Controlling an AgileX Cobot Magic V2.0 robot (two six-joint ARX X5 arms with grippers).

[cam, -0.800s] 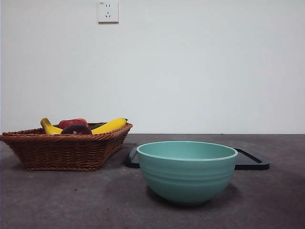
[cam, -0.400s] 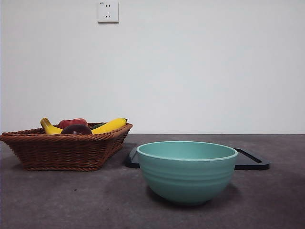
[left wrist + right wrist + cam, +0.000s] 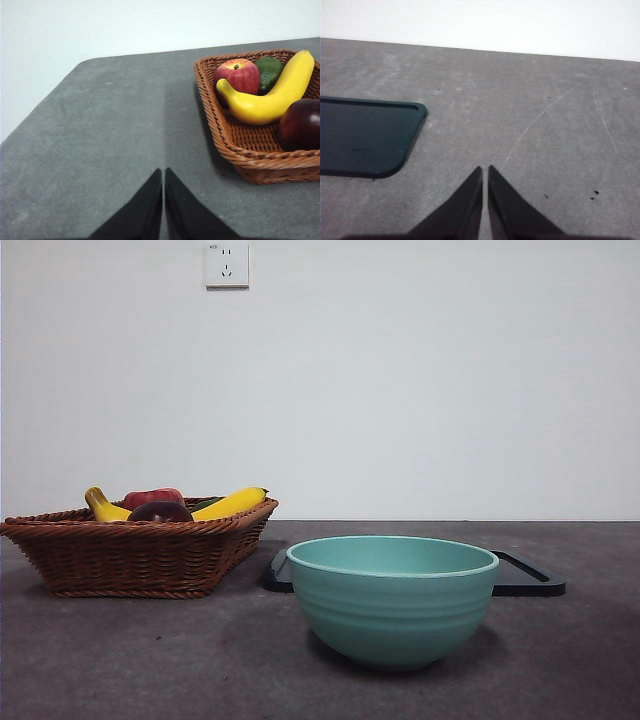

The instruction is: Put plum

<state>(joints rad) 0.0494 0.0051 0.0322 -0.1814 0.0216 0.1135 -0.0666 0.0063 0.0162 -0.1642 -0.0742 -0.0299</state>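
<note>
The dark maroon plum [image 3: 159, 511] lies in a brown wicker basket [image 3: 140, 552] at the left of the table. In the left wrist view the plum [image 3: 301, 125] sits at the near corner of the basket [image 3: 250, 155]. A teal bowl [image 3: 392, 598] stands in front at the middle and looks empty. My left gripper [image 3: 163, 172] is shut and empty over bare table beside the basket. My right gripper [image 3: 485, 170] is shut and empty over bare table near a black tray [image 3: 365, 137]. Neither arm shows in the front view.
The basket also holds a red apple [image 3: 241, 75], a yellow banana [image 3: 272, 97] and a green fruit [image 3: 270, 72]. The flat black tray [image 3: 525, 578] lies behind the bowl. A wall socket [image 3: 227, 265] is on the white wall behind.
</note>
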